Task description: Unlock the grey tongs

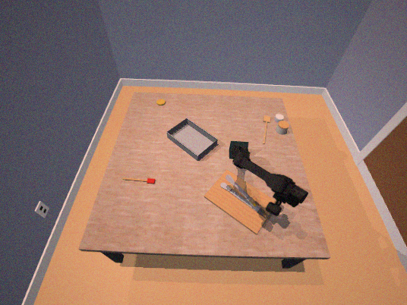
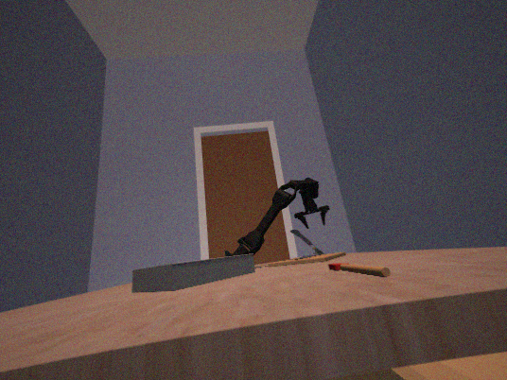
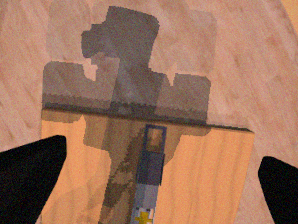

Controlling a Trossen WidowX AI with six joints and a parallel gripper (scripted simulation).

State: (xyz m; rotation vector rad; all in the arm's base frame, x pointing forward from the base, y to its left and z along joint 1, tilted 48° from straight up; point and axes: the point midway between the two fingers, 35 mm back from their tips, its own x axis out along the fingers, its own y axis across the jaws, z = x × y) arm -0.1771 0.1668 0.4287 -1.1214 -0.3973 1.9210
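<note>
blue-grey walls point(image 1: 235, 45) point(image 2: 426, 118) stand round a tan floor point(image 1: 87, 273), with a brown door point(image 2: 241, 189) in a white frame, and the table point(image 1: 163, 216) point(image 2: 265, 298) point(image 3: 250, 70) has a streaky pinkish-brown top. the grey tongs point(image 1: 240, 195) point(image 2: 307, 241) point(image 3: 149, 170) are on the wooden board point(image 1: 228, 200) point(image 2: 331, 256) point(image 3: 210, 165), their two arms parted at the tips; from the side, one arm slants up off the board. a yellow cross point(image 3: 144, 217) marks them toward the end with the dark rectangular loop, which lies near the board's edge. above that end hangs the gripper point(image 1: 273, 208) point(image 2: 315, 225) point(image 3: 166, 157), fingers spread wide and pointing down, with nothing between them and apart from the tongs. the black arm point(image 1: 262, 172) point(image 2: 269, 219) reaches over from its dark base beside the board. the roasting tin point(image 1: 182, 146) point(image 2: 189, 275) sits well apart from the board, nothing in it. farther out are a red-headed brush point(image 1: 150, 180) point(image 2: 361, 269), a yellow disc point(image 1: 161, 102), a wooden spatula point(image 1: 266, 119), and a white pot point(image 1: 279, 117) beside a grey, orange-topped one point(image 1: 282, 128).
</note>
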